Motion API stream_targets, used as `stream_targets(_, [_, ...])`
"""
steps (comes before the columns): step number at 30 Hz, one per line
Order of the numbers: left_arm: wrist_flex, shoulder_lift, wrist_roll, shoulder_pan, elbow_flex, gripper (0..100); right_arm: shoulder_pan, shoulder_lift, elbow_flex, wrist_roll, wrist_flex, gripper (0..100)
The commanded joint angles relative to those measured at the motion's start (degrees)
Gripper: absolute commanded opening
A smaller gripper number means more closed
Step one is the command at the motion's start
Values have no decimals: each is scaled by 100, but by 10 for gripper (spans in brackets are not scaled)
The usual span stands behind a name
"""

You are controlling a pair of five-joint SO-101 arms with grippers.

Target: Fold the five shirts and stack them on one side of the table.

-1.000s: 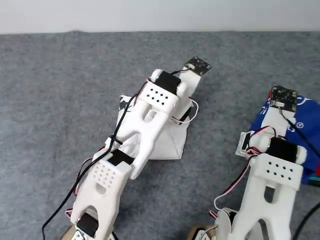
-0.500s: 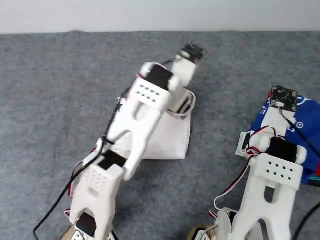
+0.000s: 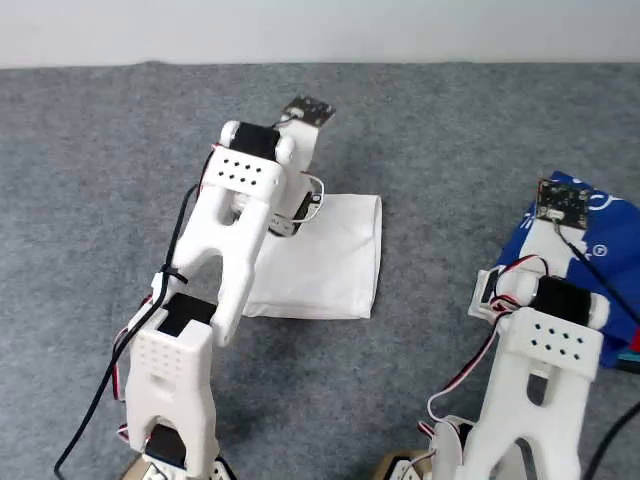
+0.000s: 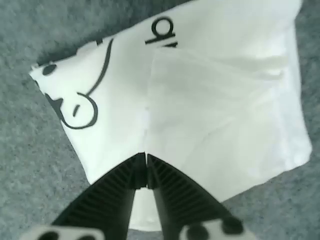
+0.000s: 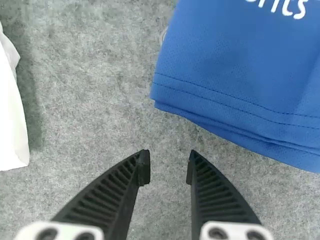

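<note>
At left of centre, the left gripper (image 4: pixel 146 167) hangs over the folded white shirt (image 3: pixel 335 255), jaws pressed together with no cloth visibly between them. A descent with the tips closed would likely drag the top layer and open the fold. Farther right, the right gripper (image 5: pixel 166 167), narrowly parted and empty, hovers above the grey table (image 3: pixel 100 180) just beside the blue shirt (image 5: pixel 240 70) pile at the right edge. A careless transfer could skew that stack.
</note>
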Motion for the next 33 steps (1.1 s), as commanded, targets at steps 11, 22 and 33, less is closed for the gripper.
stream_targets(11, [-527,-308,-273,114,1033,5,66,-180,-44,-18,13,136])
stream_targets(22, [273,-809,-229,2084,1341,5,66,-189,-79,-9,13,136])
stream_targets(33, [255,-2154,-264,1591,1868,5,66,-189,-79,-9,224,136])
